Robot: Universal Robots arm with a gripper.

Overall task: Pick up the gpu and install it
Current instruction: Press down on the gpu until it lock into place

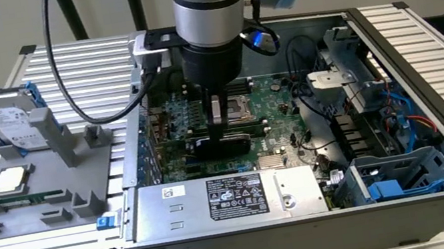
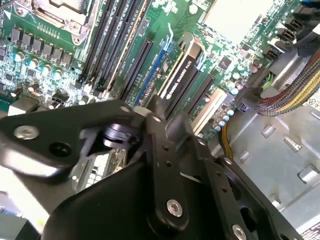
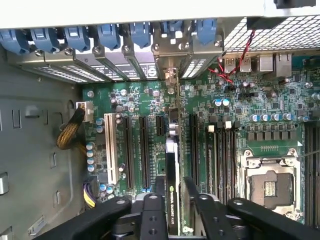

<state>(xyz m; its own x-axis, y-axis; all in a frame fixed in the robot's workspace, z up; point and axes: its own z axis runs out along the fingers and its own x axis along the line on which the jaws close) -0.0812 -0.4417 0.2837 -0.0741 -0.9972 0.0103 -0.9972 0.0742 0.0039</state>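
gripper (image 3: 172,210) jaws clamped on gpu (image 3: 172,200) top edge | card upright over motherboard (image 3: 150,100) slot | stiff, light, fragile; hold edges

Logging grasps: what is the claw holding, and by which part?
The claw holds the gpu by its top edge, upright over the motherboard slots.

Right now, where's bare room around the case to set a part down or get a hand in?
Free: the slatted table behind the grey fixture, and the strip in front of the case. Inside, the bare metal floor beside the motherboard. Crowded: mid-board, where the tool sits on the gpu, and the cabled drive bay.
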